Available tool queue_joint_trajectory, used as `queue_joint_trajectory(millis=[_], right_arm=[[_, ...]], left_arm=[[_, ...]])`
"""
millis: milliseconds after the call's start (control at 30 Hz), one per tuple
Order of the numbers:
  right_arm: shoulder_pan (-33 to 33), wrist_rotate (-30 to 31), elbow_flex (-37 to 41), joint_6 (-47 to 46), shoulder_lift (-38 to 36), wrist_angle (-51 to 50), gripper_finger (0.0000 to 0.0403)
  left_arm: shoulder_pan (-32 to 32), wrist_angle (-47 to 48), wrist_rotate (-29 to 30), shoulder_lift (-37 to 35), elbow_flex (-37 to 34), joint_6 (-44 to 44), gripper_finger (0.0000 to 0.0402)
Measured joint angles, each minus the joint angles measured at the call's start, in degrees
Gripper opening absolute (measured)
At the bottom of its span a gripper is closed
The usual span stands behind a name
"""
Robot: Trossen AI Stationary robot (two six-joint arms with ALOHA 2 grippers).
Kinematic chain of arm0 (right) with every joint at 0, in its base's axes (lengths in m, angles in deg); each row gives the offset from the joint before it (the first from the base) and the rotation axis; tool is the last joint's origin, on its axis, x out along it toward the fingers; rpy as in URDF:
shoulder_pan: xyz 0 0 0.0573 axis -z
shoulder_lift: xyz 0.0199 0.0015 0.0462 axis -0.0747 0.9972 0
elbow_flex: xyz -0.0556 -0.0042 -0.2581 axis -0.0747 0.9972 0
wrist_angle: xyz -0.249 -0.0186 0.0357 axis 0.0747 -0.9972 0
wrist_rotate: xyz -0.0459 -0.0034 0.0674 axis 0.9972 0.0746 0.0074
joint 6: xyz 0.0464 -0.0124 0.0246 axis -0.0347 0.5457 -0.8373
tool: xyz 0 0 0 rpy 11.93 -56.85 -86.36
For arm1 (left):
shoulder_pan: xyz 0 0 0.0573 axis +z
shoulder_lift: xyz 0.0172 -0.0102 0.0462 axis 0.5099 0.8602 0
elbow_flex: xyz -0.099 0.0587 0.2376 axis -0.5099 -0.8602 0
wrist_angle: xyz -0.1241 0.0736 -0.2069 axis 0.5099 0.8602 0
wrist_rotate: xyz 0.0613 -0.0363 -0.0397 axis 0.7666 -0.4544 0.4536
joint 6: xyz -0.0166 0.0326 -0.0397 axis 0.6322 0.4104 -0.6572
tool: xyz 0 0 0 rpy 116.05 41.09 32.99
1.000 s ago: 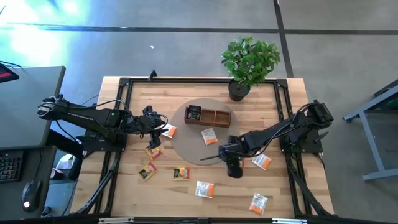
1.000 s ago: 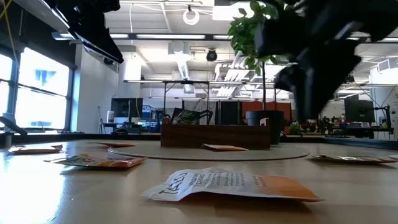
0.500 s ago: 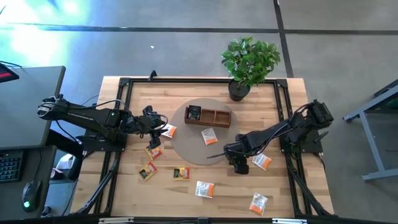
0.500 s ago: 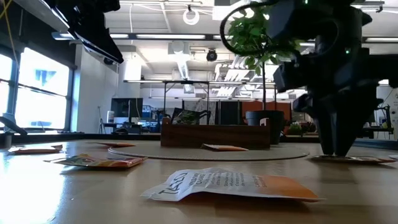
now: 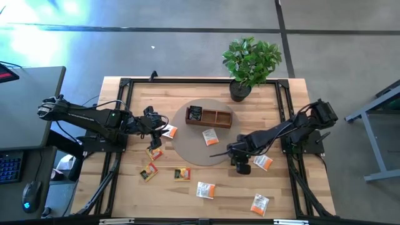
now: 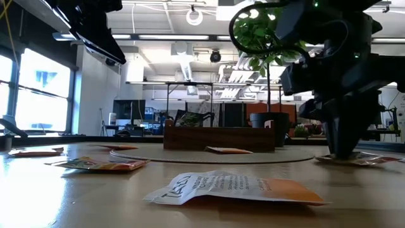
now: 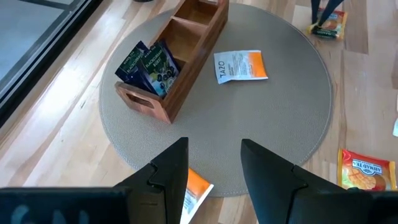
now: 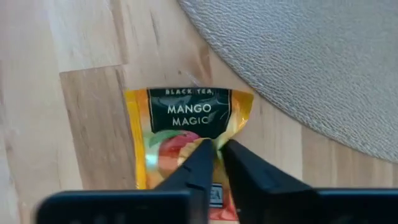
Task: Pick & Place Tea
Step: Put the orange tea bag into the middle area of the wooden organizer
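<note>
A yellow-orange tea sachet [image 8: 186,134] printed "Mango Magic" lies flat on the wood just off the round grey mat [image 5: 194,150]. My right gripper [image 8: 217,152] stands on it, its fingers almost together; in the low view it [image 6: 343,152] reaches down to the table. My left gripper [image 7: 214,171] hangs open above the mat's left edge, holding nothing, over a white-and-orange sachet [image 7: 198,186]. The brown wooden tray [image 5: 209,117] on the mat holds dark sachets [image 7: 146,61] in one end compartment. Another white-and-orange sachet [image 7: 240,65] lies on the mat. My right gripper comes from above, pointing steeply down, and its two fingertips [image 8: 202,155] close on the sachet's side edge, only a thin gap between them. The sachet still lies flat on the table.
More sachets lie scattered on the wood: one [image 5: 262,162] right beside my right gripper, others at the near side [image 5: 205,189] [image 5: 260,203] [image 5: 182,174] and the left [image 5: 148,171] [image 5: 154,152]. A potted plant [image 5: 250,62] stands at the far edge.
My right gripper has come down to the table and shifted a little toward the right edge, ending on the yellow-orange sachet. The sachet has stayed where it lay.
</note>
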Motion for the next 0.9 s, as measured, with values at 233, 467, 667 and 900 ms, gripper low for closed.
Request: queue_joint_trajectory(millis=[233,467,667,900], right_arm=[[-0.1,4.9,-5.3,2.3,-0.2,-0.4,0.0018],[1.3,23.5,-10.5,5.7,-0.4,-0.2,0.0008],[5.4,47.9,-11.7,5.1,-0.4,1.9,0.0003],[13.9,49.5,-11.1,5.0,-0.5,14.4,0.0009]], left_arm=[[0.0,0.0,0.0,0.0,0.0,0.0,0.0145],[0.0,0.0,0.0,0.0,0.0,0.0,0.0145],[0.0,0.0,0.0,0.0,0.0,0.0,0.0145],[0.0,0.0,0.0,0.0,0.0,0.0,0.0145]])
